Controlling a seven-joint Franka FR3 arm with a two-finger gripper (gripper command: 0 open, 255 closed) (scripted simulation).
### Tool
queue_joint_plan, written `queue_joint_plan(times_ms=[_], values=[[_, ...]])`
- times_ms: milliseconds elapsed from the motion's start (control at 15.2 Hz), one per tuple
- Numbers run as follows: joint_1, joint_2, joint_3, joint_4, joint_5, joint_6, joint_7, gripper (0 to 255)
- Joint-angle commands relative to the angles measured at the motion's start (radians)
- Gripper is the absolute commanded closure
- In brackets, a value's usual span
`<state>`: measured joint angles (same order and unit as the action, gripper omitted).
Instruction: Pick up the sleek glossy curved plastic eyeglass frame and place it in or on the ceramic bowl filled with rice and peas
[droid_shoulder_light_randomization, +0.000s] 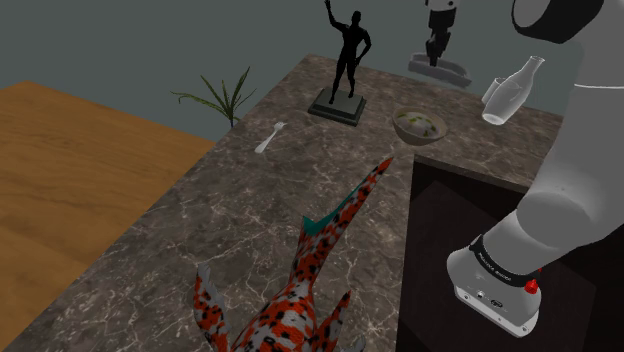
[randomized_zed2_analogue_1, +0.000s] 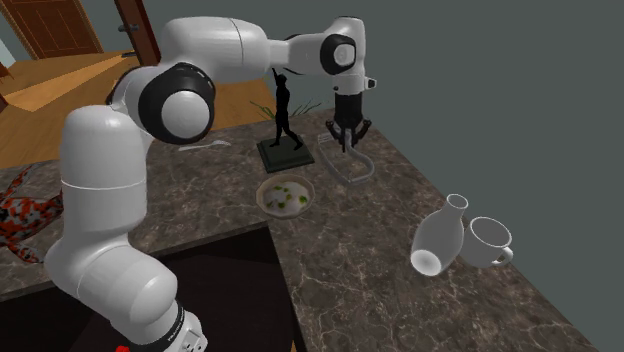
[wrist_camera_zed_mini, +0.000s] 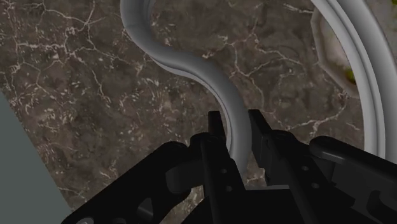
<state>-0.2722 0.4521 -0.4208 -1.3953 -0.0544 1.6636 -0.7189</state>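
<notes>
Stretching over the dark marble countertop (randomized_zed2_analogue_1: 400, 290), the white arm (randomized_zed2_analogue_1: 215, 50) reaches toward its far edge, beside the black statue (randomized_zed2_analogue_1: 284, 115). The bowl (randomized_zed2_analogue_1: 285, 196) of rice and peas sits near the edge that meets the stand. Just beyond the bowl is the pale grey glasses frame (randomized_zed2_analogue_1: 345, 168), with the gripper (randomized_zed2_analogue_1: 347, 143) pinching its curved bar.
</notes>
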Motion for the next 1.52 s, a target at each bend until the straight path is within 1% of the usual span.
queue_joint_plan(times_ms=[0, 198, 396, 660, 792, 1452], values=[[0.042, -0.087, -0.002, -0.126, -0.028, 0.037, 0.036, 255], [0.097, -0.206, 0.004, -0.279, -0.069, 0.069, 0.1, 255], [0.142, -0.316, 0.019, -0.411, -0.106, 0.087, 0.169, 255], [0.19, -0.453, 0.051, -0.564, -0.145, 0.095, 0.263, 255], [0.205, -0.505, 0.068, -0.619, -0.157, 0.094, 0.302, 255], [0.2, -0.463, 0.063, -0.71, -0.151, 0.225, 0.314, 255]])
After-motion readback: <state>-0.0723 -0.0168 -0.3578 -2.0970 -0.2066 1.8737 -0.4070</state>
